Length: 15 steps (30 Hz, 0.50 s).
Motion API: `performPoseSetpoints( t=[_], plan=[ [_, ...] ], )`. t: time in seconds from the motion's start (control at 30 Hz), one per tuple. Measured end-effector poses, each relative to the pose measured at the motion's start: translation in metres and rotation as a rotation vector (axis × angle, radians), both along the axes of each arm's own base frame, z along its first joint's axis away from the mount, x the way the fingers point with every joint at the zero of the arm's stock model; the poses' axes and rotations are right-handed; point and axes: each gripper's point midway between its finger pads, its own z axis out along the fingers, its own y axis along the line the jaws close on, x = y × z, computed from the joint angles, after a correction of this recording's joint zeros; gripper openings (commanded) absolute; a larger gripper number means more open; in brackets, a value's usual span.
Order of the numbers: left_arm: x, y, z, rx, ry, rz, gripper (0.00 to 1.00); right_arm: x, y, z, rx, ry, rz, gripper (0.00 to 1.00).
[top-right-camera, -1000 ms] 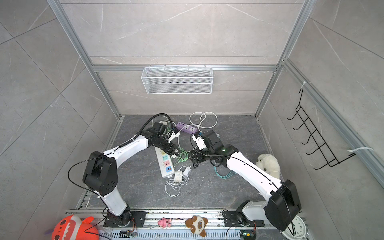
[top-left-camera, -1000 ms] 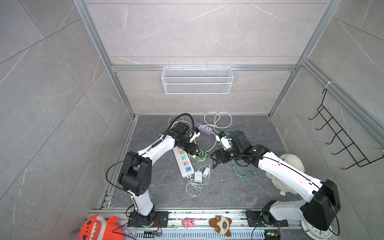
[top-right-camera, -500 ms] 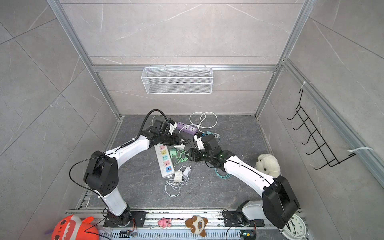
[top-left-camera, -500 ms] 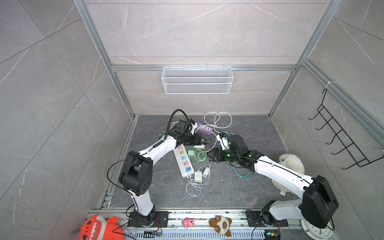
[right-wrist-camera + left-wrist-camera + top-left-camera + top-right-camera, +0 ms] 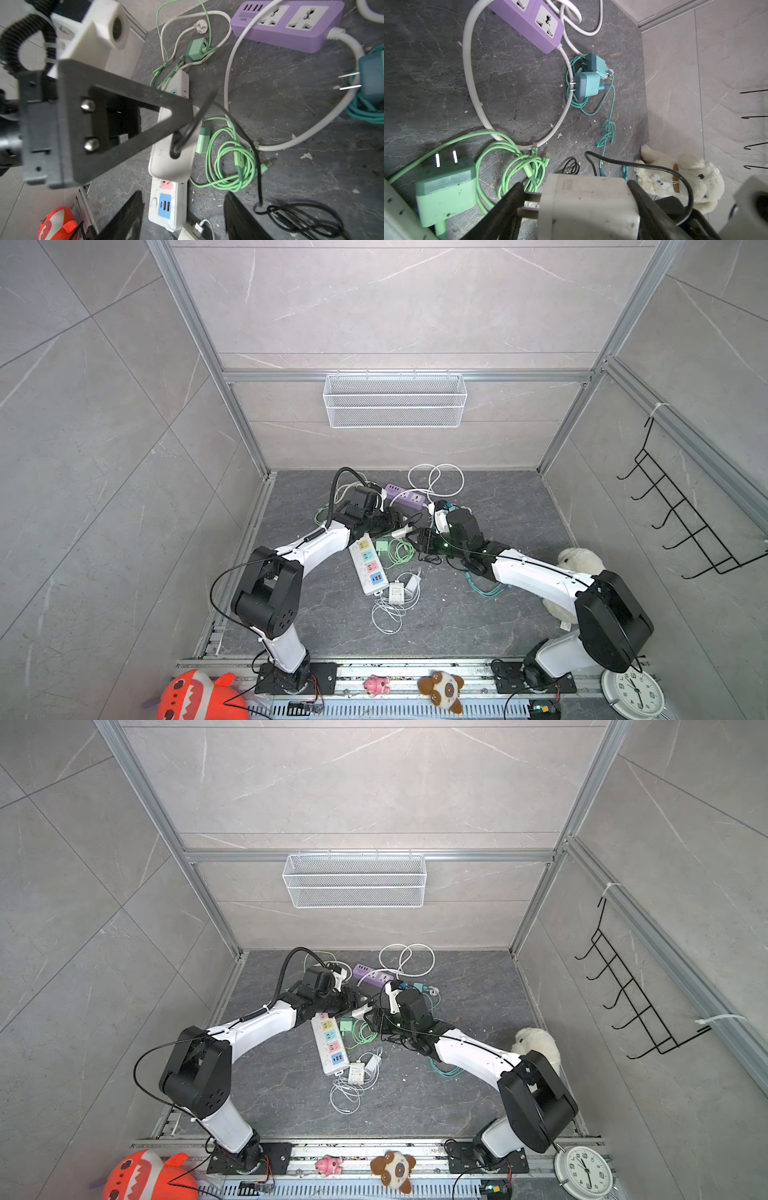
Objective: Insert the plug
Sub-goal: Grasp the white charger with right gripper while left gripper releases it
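While the white power strip [image 5: 368, 568] lies flat on the floor with every coloured socket that shows left bare, nothing is plugged in yet, so the insertion itself remains to be done. Past the white strip's far end lies the purple power strip [image 5: 405, 497], whose visible sockets are also vacant. The two arms meet over that far end of the white strip. The left gripper [image 5: 574, 185] is clamped on the white charger [image 5: 587, 209], a finger on either side, and carries it clear of the floor just above the strip's far end. The right gripper [image 5: 182, 195] hangs just right of that end, jaws apart and holding nothing; the strip shows through the gap. A green charger [image 5: 444, 187] lies loose just beside the strip. A black cable [image 5: 257, 166] trails from the white charger's rear port to a coil on the floor right of the strip. The white charger's two flat prongs [image 5: 529, 204] are exposed and run sideways toward one finger, not down at the strip. By my reading the pickup is done; what remains is turning the prongs downward, perhaps with the free gripper's help, lining them up over a socket and pressing home.
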Motion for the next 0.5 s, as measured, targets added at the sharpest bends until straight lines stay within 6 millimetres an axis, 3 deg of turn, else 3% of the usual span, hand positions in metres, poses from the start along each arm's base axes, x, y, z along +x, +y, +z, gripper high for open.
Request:
performPoseSetpoints(
  t=[0.2,0.5],
  plan=[
    [0.002,-0.001,0.013,-0.032,-0.026,0.011,0.38,-0.001,0.009,0.001,0.001,-0.019,0.007,0.63],
    [-0.003,0.001,0.003,-0.034,0.003,0.024,0.38,0.016,0.016,0.017,0.012,-0.079,-0.027,0.63]
  ],
)
